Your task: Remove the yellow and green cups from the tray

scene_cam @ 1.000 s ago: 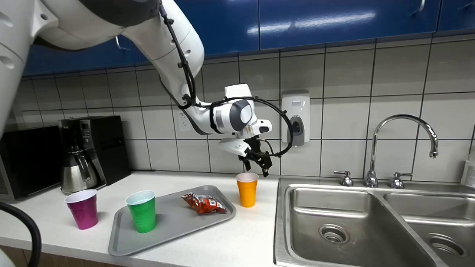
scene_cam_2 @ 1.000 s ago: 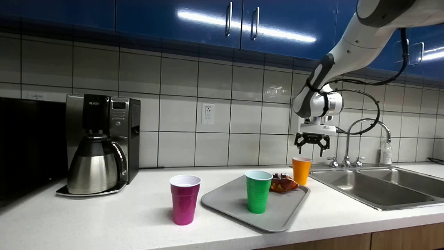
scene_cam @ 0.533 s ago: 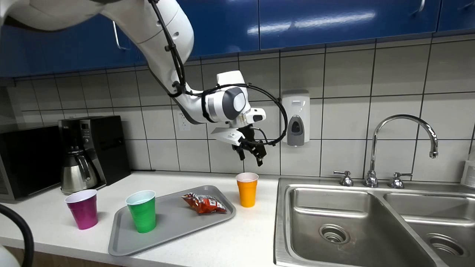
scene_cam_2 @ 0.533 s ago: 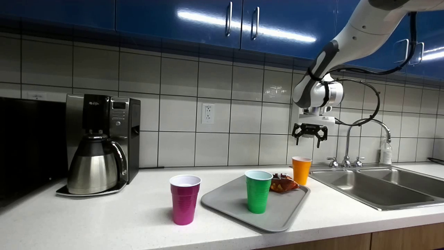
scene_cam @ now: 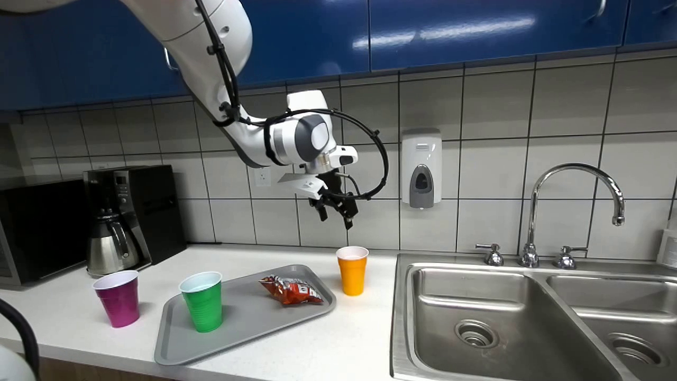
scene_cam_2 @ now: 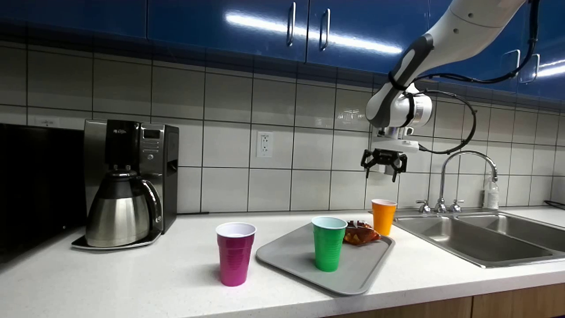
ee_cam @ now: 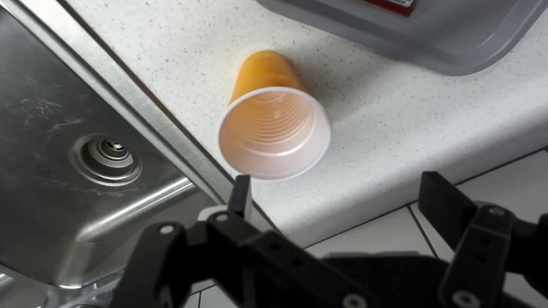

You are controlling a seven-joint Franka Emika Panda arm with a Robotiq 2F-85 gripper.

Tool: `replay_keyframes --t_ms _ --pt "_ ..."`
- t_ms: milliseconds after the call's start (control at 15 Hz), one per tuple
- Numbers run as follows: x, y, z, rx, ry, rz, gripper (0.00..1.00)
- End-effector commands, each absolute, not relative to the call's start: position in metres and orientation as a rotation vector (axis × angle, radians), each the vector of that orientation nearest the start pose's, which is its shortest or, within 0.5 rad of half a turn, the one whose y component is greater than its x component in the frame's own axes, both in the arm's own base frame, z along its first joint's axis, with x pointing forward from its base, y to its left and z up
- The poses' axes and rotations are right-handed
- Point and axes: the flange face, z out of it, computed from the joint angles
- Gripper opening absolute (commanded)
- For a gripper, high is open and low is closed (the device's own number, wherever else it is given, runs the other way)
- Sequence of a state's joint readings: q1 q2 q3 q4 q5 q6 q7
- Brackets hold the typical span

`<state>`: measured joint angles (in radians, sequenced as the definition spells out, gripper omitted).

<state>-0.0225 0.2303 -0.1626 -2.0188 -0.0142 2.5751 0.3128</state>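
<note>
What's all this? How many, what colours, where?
Tray: 1, grey, on white counter
Green cup: 1, green, on tray
Snack bag: 1, red, on tray
Yellow cup: 1, orangey, beside tray
Purple cup: 1, purple, beside tray
Coffee maker: 1, black/silver, on counter
Jug: 1, silver, in coffee maker
Box: 1, black, by coffee maker
Sink: 1, silver, in counter
Tap: 1, silver, at sink
Tap handles: 2, silver, beside tap
Soap dispenser: 1, white, on wall
Outlet: 1 clear, white, on wall
Bottle: 1, whitish, behind sink
Cupboards: several, blue, overhead
Robot arm: 1, white, overhead
Gripper: 1, black, open, above counter
</note>
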Motion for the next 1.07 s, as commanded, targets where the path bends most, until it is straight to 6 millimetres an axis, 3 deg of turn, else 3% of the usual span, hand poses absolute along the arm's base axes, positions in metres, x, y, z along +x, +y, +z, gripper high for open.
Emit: replay_keyframes --t_ms 0,1000 --pt "0.592 -0.09 0.389 -3.043 0.655 -0.501 1.0" --pt "0.554 -0.01 0.39 -3.046 0.447 -0.497 1.0"
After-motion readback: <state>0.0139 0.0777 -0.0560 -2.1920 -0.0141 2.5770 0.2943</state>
